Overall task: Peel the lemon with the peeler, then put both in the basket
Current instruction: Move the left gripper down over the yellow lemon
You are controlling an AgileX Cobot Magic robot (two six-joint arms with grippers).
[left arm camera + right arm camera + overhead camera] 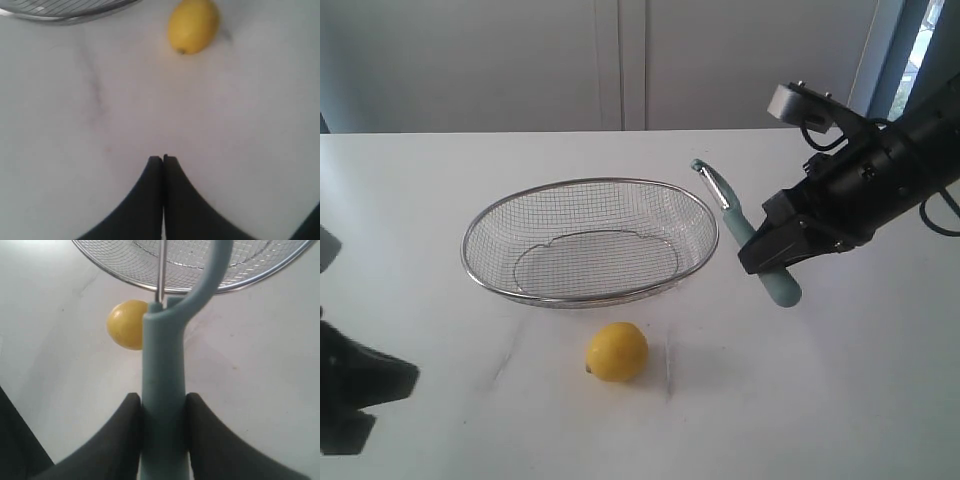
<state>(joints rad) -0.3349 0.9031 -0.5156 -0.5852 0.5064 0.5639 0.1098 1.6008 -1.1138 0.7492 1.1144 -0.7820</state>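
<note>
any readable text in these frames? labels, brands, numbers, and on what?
None: no text, label, brand or number shows in any view.
The lemon, the peeler, the basket, the left gripper and the right gripper carry no visible print.

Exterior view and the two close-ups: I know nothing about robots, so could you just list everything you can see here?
table: one, white, under everything.
basket: one, silver wire mesh, around the middle of the table, nothing in it.
lemon: one, bright yellow, on the table in front of the basket, not touching it.
peeler: one, pale teal handle with a silver blade, held in the air by the basket's right end, blade end up.
right pincer: one, black, closed on the peeler's handle.
left pincer: one, black, shut with nothing in it, above bare table with the lemon ahead of it.
</note>
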